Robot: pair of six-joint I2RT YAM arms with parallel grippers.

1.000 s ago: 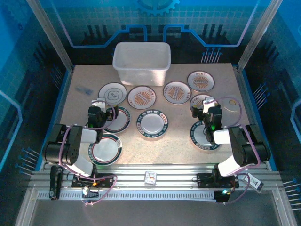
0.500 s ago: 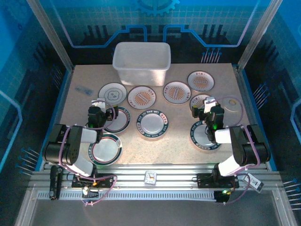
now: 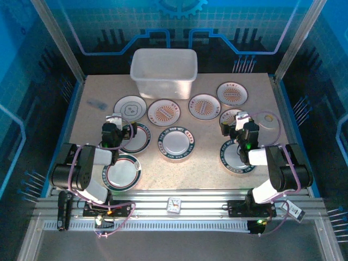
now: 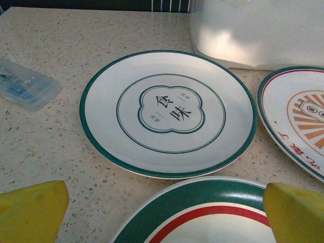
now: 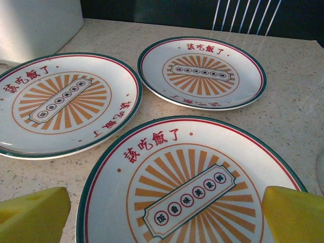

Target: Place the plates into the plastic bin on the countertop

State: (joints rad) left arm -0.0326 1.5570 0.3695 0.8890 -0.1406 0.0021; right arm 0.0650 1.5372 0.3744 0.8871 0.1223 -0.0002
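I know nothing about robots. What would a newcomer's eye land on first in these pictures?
The orange sunburst plates stand out first, spread with dark-rimmed plates over the speckled countertop. At its far edge sits a milky plastic bin that looks empty. Two robot arms crouch at the near edge, the left end effector and right end effector both open low over plates.

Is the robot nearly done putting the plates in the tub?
Not yet, it looks barely started. The tub looks empty, and all the plates lie on the counter. Neither arm holds anything: the left gripper is open by a green-rimmed plate, and the right gripper is open over a sunburst plate. Every plate is left to move.
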